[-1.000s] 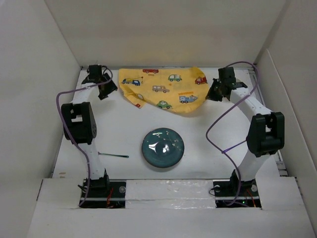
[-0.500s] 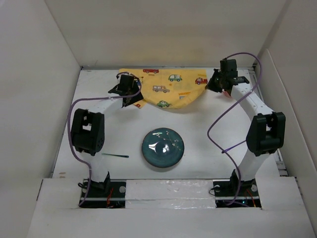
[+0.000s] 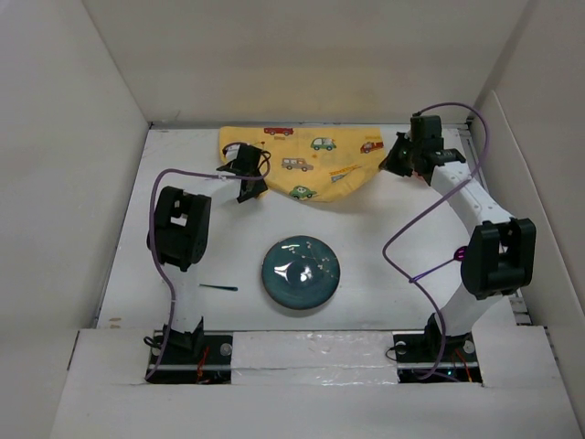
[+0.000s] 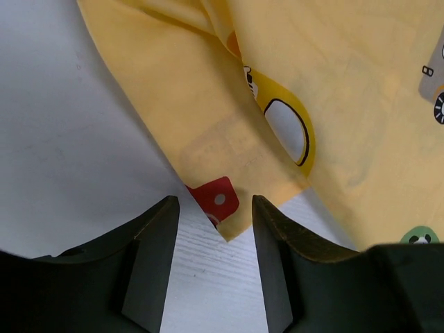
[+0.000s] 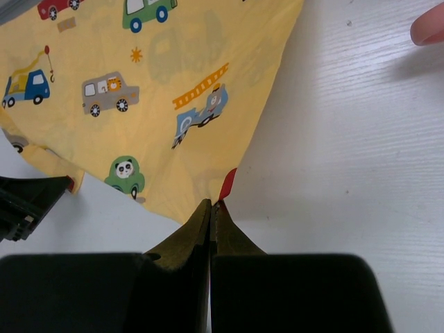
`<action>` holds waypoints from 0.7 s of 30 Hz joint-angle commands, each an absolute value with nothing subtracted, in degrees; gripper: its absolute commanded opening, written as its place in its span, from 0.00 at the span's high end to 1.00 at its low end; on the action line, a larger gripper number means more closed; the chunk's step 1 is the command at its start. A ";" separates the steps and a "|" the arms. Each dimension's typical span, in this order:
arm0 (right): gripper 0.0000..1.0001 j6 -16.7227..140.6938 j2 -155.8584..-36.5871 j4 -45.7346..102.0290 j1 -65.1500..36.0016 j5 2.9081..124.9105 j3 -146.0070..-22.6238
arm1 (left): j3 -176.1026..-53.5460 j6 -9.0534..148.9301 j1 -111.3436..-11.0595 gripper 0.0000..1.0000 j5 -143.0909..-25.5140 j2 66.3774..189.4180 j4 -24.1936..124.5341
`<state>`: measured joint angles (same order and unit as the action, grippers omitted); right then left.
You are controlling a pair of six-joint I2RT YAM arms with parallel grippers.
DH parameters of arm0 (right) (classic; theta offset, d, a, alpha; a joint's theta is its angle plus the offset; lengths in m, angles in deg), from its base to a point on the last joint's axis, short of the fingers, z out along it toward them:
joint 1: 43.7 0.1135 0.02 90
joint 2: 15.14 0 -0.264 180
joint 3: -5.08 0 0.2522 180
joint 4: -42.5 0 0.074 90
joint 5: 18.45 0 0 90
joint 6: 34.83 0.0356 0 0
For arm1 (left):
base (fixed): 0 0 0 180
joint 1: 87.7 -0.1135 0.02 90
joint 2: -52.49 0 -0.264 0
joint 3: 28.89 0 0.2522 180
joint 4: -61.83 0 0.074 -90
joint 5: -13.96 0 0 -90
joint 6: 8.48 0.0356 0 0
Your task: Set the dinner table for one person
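The dinner table (image 3: pixel 228 238), a large flat matte white surface edged by white walls, fills the floor of the scene, with both arm bases at its near edge. At its far middle lies a rumpled yellow cloth placemat (image 3: pixel 311 169) printed with toy cars, its left side folded over on itself. The left gripper (image 3: pixel 250 189) is at the cloth's near left corner. In its wrist view the jaws stand partly apart, and the pointed corner tip lies in the gap, gripped by neither finger. The right gripper (image 3: pixel 395 163) is at the cloth's right corner, jaws pressed fully together, and the cloth's edge appears pinched at their tips. A round dark teal glass dish (image 3: pixel 301 273) sits nearer, about centre. A thin dark green stick (image 3: pixel 218 288) lies just left of it.
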<state>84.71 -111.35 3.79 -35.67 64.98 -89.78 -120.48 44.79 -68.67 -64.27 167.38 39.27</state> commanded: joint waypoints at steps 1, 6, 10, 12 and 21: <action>1.00 83.82 -108.57 5.89 -35.09 64.26 -89.63 | -121.14 43.46 -68.80 0.57 -62.51 168.59 37.96; 1.00 84.35 -107.87 5.89 -35.09 63.55 -90.24 | -121.41 43.37 -68.80 0.67 -61.45 169.47 37.96; 1.00 84.44 -107.17 5.98 -35.09 63.47 -91.21 | -121.93 43.72 -68.80 0.81 -62.06 169.74 37.78; 1.00 84.44 -106.73 6.15 -35.09 63.29 -91.82 | -122.46 43.90 -68.80 0.86 -62.42 169.91 37.78; 1.00 83.74 -104.53 5.28 -35.09 62.76 -93.14 | -122.64 45.74 -68.80 1.00 -61.63 167.72 36.99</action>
<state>84.73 -107.76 3.73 -35.67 63.52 -90.07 -122.40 44.35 -68.70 -62.24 169.39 39.42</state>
